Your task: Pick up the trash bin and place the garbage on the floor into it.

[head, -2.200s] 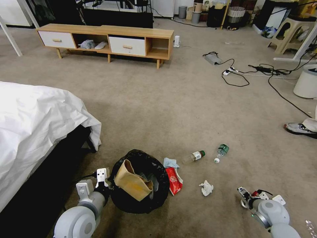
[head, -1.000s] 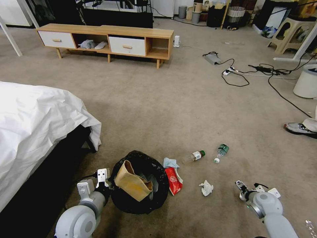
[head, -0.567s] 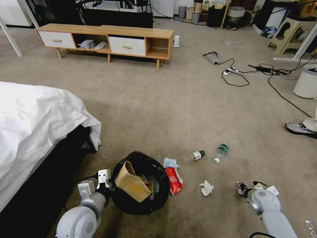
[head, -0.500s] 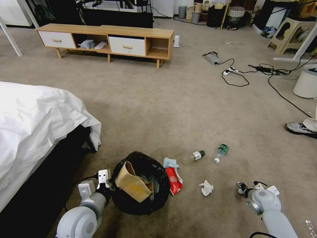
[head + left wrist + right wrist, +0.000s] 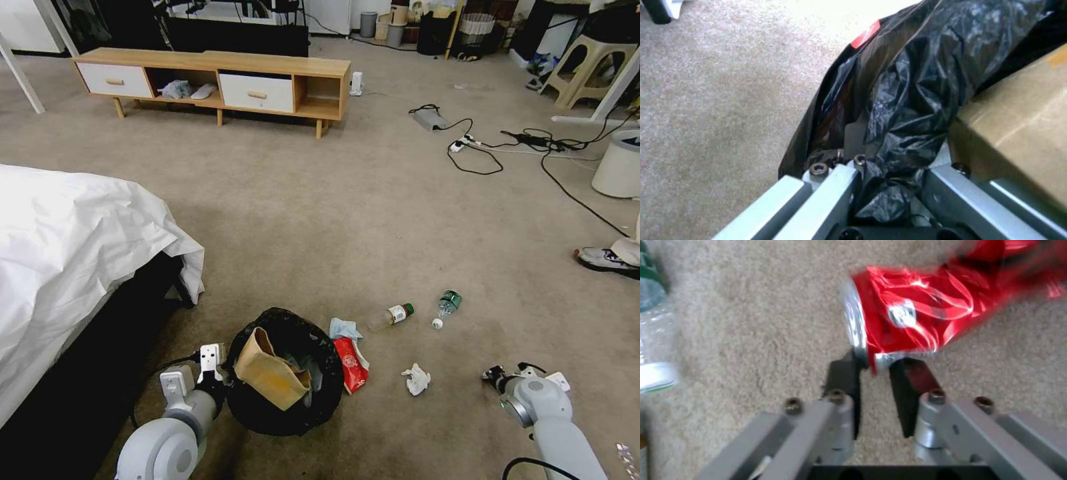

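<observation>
Trash bin [image 5: 287, 400], lower centre of the head view, mouth upward, a brown paper bag [image 5: 270, 373] leaning out toward lower right. Left end effector [image 5: 889, 173] clamps the bin's black liner rim. Right end effector [image 5: 876, 373], lower right, nearly closed on a crushed red can [image 5: 925, 320]; its arm has shifted slightly right since earlier. Two bottles [image 5: 393, 315] lie on beige carpet floor [image 5: 333, 213]; bed [image 5: 67, 247] at left.
</observation>
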